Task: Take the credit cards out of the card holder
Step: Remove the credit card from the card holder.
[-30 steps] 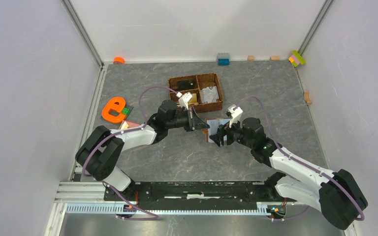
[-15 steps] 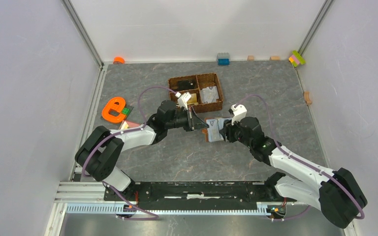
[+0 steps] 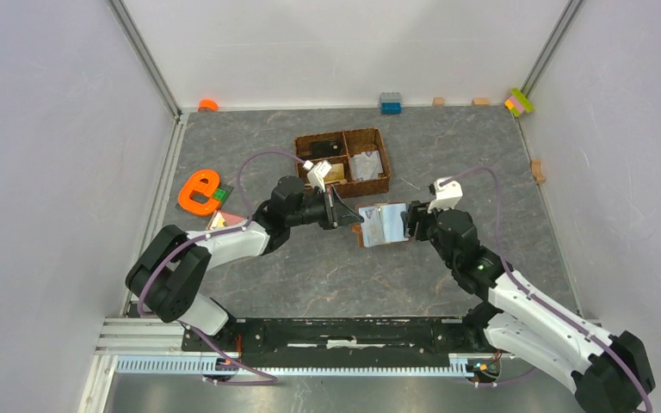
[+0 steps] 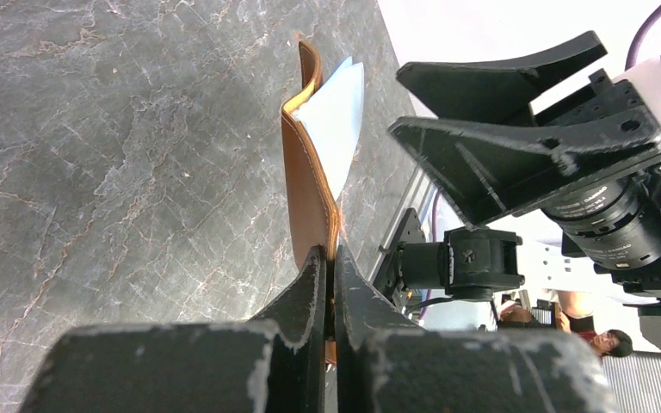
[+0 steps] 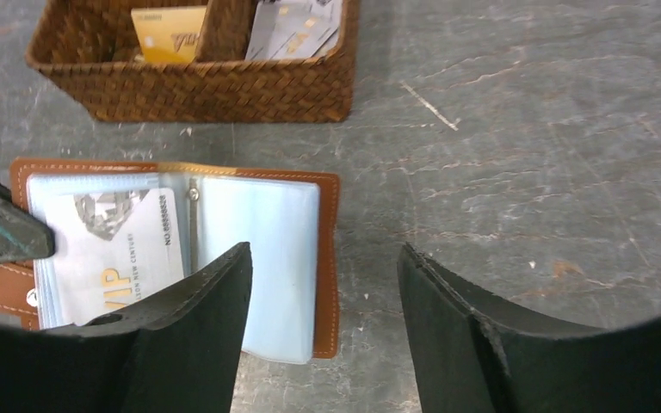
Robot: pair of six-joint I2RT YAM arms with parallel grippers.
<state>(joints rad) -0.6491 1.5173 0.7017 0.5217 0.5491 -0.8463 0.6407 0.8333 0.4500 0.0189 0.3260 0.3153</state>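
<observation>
Pinching the nine-o'clock edge of the card holder (image 3: 383,225), the left claw (image 4: 328,267) holds it open so the right claw (image 5: 323,254), spread wide at three o'clock, can reach its card (image 5: 116,245).

Left tool (image 3: 355,222) touches the open card holder (image 3: 385,225).

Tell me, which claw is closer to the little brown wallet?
The left. The left claw is clamped on the wallet at its left edge, touching it. The right claw hangs open by the wallet's right half, apparently not touching it.
</observation>
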